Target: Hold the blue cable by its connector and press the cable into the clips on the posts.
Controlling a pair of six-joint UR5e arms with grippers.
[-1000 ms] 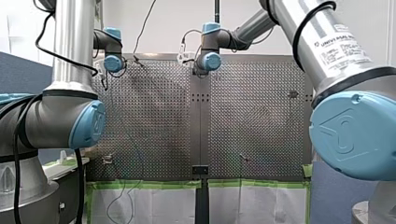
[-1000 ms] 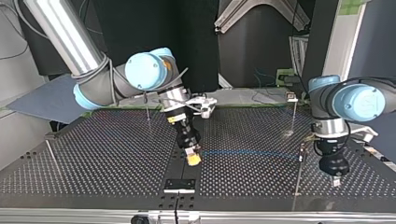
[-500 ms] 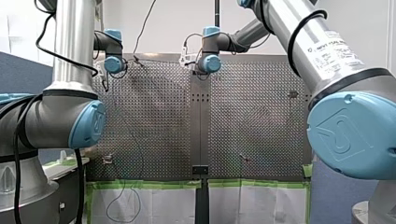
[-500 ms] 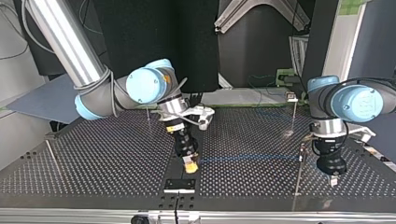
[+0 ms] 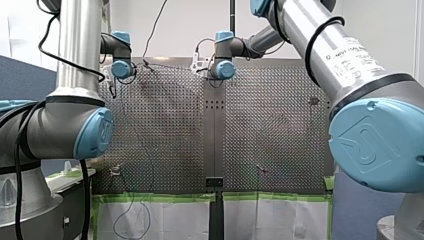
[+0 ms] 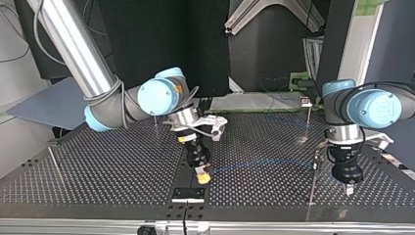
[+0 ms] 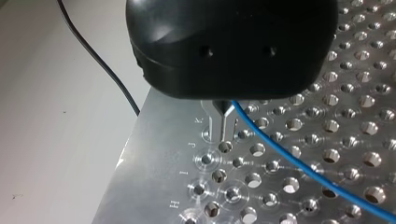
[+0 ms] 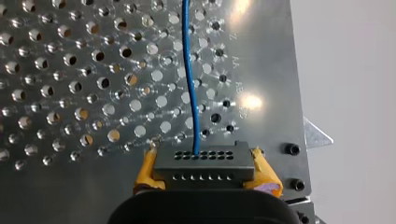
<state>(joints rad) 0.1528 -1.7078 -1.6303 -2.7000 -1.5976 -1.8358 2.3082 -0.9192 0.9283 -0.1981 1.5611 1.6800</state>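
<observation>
My right jaws grip the connector (image 8: 204, 163); my left jaws pinch the thin blue cable (image 8: 188, 70). It looks light and floppy, so the rigid connector is my handle.

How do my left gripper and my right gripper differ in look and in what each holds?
My right gripper has yellow pads and clamps the grey connector; my left gripper has thin metal fingers pinching the blue cable itself. In the top view, the right tilts; the left hangs upright. Both are shut, low over the perforated table.
</observation>
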